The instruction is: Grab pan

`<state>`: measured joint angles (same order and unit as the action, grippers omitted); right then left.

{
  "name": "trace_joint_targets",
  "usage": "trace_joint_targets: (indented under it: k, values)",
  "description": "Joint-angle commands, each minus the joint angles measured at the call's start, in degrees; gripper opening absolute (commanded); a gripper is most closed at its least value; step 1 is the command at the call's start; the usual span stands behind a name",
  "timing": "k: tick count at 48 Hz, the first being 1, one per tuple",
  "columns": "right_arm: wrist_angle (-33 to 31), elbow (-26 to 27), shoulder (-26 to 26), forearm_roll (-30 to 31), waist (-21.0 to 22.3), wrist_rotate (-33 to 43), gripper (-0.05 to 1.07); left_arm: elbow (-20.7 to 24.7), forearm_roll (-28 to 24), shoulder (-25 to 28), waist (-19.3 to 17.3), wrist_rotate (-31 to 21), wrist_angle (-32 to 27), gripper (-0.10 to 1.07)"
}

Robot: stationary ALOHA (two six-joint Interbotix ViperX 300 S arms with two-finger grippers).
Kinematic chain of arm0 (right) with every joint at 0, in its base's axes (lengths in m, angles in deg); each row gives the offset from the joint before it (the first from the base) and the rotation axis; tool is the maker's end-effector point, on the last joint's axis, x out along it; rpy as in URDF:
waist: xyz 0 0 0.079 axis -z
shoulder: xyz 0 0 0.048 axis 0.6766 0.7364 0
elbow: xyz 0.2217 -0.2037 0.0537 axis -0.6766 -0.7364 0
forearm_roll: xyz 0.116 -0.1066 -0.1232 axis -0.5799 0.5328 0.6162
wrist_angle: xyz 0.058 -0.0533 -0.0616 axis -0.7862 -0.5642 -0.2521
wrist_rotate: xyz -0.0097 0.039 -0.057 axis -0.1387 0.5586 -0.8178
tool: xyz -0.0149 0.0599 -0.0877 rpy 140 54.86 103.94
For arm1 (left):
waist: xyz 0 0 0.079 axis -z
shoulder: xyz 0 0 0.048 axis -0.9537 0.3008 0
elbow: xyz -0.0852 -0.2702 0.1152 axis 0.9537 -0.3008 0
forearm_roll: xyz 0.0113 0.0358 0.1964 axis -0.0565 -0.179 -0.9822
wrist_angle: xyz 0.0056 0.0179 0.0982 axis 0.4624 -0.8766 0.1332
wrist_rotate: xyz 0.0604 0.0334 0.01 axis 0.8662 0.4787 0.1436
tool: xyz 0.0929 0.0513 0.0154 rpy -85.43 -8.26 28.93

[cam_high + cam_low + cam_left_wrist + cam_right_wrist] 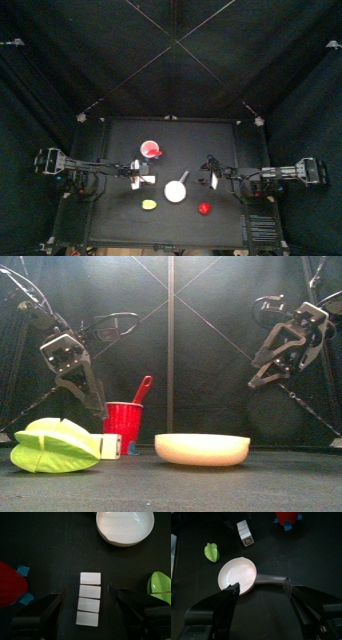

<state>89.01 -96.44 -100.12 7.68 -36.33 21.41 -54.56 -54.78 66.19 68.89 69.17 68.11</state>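
Pan [238, 574] was small, white, round and shallow, glossy inside, with a short stub handle [272, 579] that looked grey in the right wrist view. It sat on the black table [120, 135] near the middle, toward the front, between the yellow-green leaf-shaped piece [148, 204] and the red object [205, 208] in the top view. Right gripper [260, 587] hung above it, jaws spread wide, nothing between them, the pan's handle showing in the gap. Left gripper [89, 592] also stood open and empty, over a white strip of four square blocks [89, 598]. Front view showed the pan [202, 448] only side-on as a low bowl profile, handle not visible, and both grippers raised well off the table; it also showed a red cup [123, 422] with a red stick leaning in it, which the wrist views gave only as a red blob. Right wrist view alone showed the handle clearly. Left wrist view caught most of the pan's bowl [125, 528], plus an edge of the green leaf. Top view gave the layout but little detail.
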Motion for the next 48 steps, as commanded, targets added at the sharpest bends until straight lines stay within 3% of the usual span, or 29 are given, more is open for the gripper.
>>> trace_joint_targets:
  k: [1, 12, 23, 32, 48]
  values:
    - [0.18, 0.62, 0.62, -0.09, -0.35, 0.00, 0.99, 0.97, -0.18, -0.88, -0.09, 0.00, 0.35, 0.98]
    - [0.79, 2.20, 3.16, 1.14, -0.18, -0.09, 0.99, 0.62, -0.62, -2.02, 0.18, 0.00, 0.44, 0.98]
    - [5.54, 6.24, 11.60, 7.21, -0.18, 0.00, 0.99, 0.00, -0.79, -2.72, 0.62, -0.09, 0.44, 0.98]
    - [3.69, 12.39, 20.21, 11.16, -1.05, -0.18, 0.99, -0.26, -0.70, -4.13, 1.93, -0.09, 0.44, 0.98]
    - [-1.32, 20.57, 29.97, 18.02, -2.55, -0.26, 0.99, -1.85, -0.62, -6.33, 5.01, -0.18, 4.66, 0.98]
